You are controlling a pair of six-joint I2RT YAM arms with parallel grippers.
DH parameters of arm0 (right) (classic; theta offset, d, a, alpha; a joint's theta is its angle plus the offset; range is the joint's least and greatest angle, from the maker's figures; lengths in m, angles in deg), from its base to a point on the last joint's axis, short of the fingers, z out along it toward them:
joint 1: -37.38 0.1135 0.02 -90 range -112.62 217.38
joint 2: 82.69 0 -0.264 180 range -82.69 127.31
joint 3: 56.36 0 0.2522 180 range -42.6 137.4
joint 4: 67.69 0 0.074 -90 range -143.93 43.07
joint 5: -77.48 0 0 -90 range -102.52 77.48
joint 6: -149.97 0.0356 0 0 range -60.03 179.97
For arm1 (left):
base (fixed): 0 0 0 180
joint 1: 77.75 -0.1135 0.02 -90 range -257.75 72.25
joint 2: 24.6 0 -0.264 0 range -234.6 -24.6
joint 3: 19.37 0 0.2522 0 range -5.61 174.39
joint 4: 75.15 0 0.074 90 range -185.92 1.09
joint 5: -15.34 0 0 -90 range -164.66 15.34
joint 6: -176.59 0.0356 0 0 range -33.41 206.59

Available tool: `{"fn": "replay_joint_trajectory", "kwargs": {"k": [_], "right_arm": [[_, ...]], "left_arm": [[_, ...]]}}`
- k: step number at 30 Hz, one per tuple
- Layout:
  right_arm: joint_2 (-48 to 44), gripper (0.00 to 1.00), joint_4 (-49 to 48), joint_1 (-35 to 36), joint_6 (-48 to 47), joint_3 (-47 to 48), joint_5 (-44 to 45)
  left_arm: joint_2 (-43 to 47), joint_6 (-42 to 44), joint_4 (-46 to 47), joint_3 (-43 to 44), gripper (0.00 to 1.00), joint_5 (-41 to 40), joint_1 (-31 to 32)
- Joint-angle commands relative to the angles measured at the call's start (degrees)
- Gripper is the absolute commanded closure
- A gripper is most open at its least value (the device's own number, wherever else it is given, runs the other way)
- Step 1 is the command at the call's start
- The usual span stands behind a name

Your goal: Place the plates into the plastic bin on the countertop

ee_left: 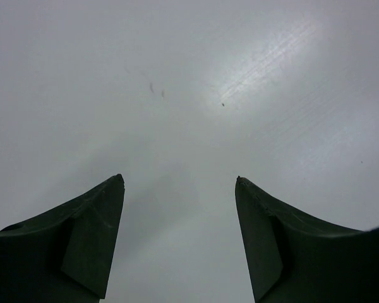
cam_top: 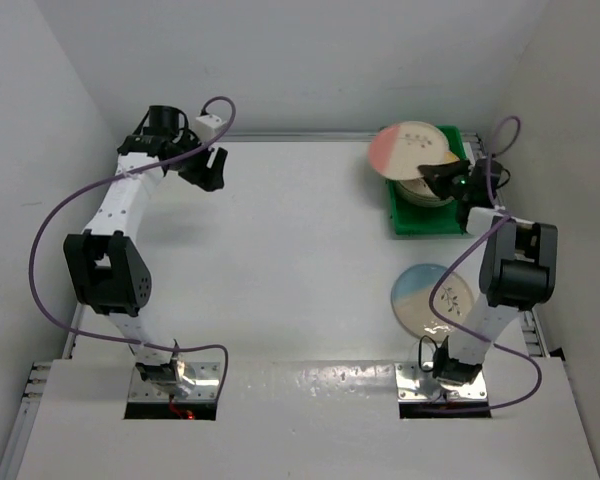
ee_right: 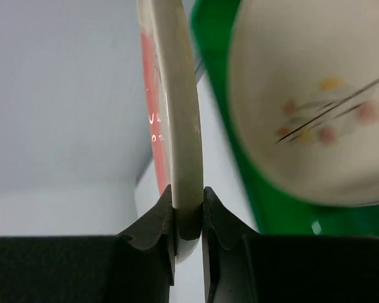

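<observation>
My right gripper (cam_top: 438, 171) is shut on the rim of a cream plate with a pink segment (cam_top: 410, 147), held tilted above the green plastic bin (cam_top: 425, 221) at the back right. The right wrist view shows the jaws (ee_right: 188, 211) pinching that plate's edge (ee_right: 180, 107), with another plate (ee_right: 303, 107) lying in the bin (ee_right: 221, 95). Stacked plates (cam_top: 423, 192) rest inside the bin under the held one. A plate with a blue segment (cam_top: 425, 296) lies on the white countertop (cam_top: 290, 250) in front of the bin. My left gripper (cam_top: 212, 172) is open and empty at the back left.
White walls close in the countertop at the back and both sides. The left wrist view shows only bare white surface (ee_left: 189, 95) between the left gripper's (ee_left: 180, 183) spread fingers. Purple cables loop from both arms.
</observation>
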Motion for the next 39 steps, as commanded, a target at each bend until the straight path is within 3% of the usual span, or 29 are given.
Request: {"fn": "replay_joint_trajectory", "kwargs": {"k": [1, 4, 11, 14, 16, 18, 20, 27, 28, 31, 32, 36, 39], "right_arm": [[-2.8, 1.0, -6.1, -2.4, 6.7, 0.4, 10.1], [-0.5, 1.0, -2.7, -4.3, 6.8, 3.3, 14.5], [2.9, 1.0, 8.3, -4.9, -0.2, 9.3, 15.4], [0.8, 0.9, 13.2, -4.9, -1.6, 7.8, 17.4], [-1.1, 0.68, 18.2, -4.8, -3.5, 6.4, 22.4], [-2.4, 0.61, 20.9, -4.6, -6.7, 5.8, 26.0], [-2.5, 0.46, 25.1, -4.7, -9.8, 7.1, 27.4], [-8.4, 0.37, 38.0, -2.2, -26.1, 10.8, 34.5], [-9.7, 0.37, 39.5, -1.7, -29.8, 10.7, 36.3], [-18.1, 0.9, 46.4, -2.0, -32.7, 7.1, 41.8], [-19.5, 1.0, 49.2, -2.3, -32.7, 5.9, 42.6], [-26.0, 1.0, 54.8, -6.2, -33.4, -6.3, 49.0], [-25.9, 1.0, 56.8, -11.1, -34.2, -10.0, 49.9]], "left_arm": [[2.0, -0.9, -0.5, -3.0, 0.27, 2.1, 0.5], [2.6, -0.9, 0.0, -4.6, 0.27, 2.1, 0.5], [3.6, 0.2, 0.5, -6.6, 0.27, 2.1, 0.5], [3.6, 0.2, 0.5, -6.6, 0.27, 2.1, 0.5], [3.1, -0.3, 0.5, -6.6, 0.27, 2.6, 0.5], [2.6, -0.3, 0.5, -6.6, 0.27, 3.2, 0.5], [2.0, -0.3, 0.5, -6.0, 0.27, 3.2, 0.5], [1.5, 0.8, 0.5, -5.4, 0.27, 0.7, 3.1], [1.5, 0.8, 0.5, -5.4, 0.27, 0.7, 3.7], [2.0, 0.8, 0.5, -5.4, 0.27, 0.7, 4.2], [2.0, 0.8, 0.5, -5.4, 0.27, 0.7, 4.2], [2.0, 0.3, 0.5, -6.0, 0.27, 0.7, 5.4], [2.0, 0.3, 0.5, -6.5, 0.27, 0.7, 5.9]]}}
